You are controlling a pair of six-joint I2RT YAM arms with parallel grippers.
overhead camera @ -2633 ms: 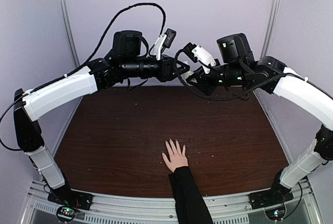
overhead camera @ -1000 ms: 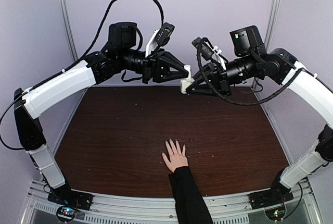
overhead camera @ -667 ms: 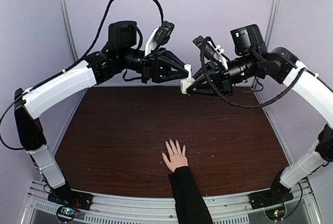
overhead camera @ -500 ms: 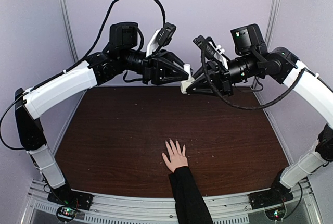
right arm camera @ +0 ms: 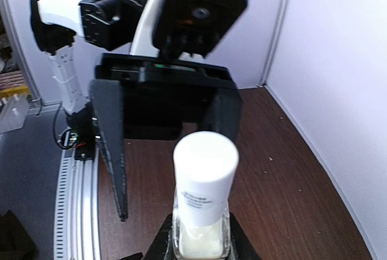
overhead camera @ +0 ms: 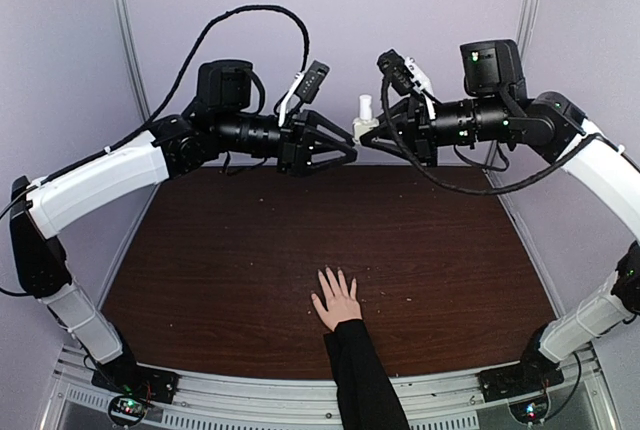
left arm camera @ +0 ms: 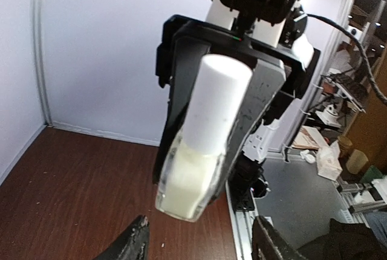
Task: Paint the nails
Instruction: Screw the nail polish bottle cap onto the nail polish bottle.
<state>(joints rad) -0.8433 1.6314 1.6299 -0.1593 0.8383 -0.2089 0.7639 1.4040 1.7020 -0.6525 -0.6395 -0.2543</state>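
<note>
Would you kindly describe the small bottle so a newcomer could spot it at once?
Look above the brown table, where the two arms meet. The bottle is held by the right gripper: small, clear, white-capped. The left gripper is empty.

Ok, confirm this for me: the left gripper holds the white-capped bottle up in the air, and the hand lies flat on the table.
Wrong arm: the right gripper holds the white-capped bottle up in the air, as the right wrist view shows. The left gripper is open and empty. The hand does lie flat on the table.
</note>
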